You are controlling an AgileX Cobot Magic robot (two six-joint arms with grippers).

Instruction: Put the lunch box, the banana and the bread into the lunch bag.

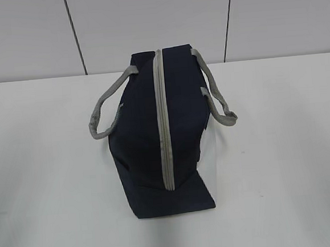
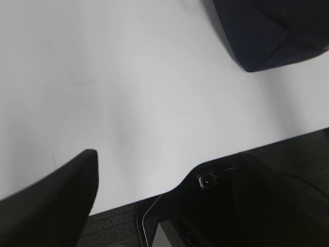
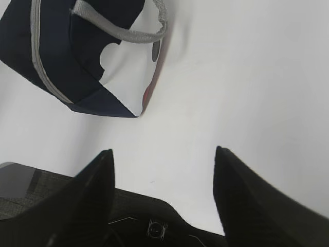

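Observation:
The navy lunch bag [image 1: 148, 130] stands in the middle of the white table, and its grey zipper [image 1: 164, 118] is shut along the top. Its grey strap handles [image 1: 104, 108] hang to both sides. A corner of the bag shows in the left wrist view [image 2: 267, 31], and its white side panel shows in the right wrist view [image 3: 128, 72]. My right gripper [image 3: 162, 154] is open and empty over bare table near the front edge. Of my left gripper only one dark finger [image 2: 56, 200] shows clearly, far to one side, with nothing beside it. The lunch box, the banana and the bread are out of view.
The white table [image 1: 282, 165] spreads on both sides of the bag. Its front edge [image 2: 154, 193] shows in the left wrist view, with dark robot base parts below it. A grey panelled wall [image 1: 145, 22] stands behind the table.

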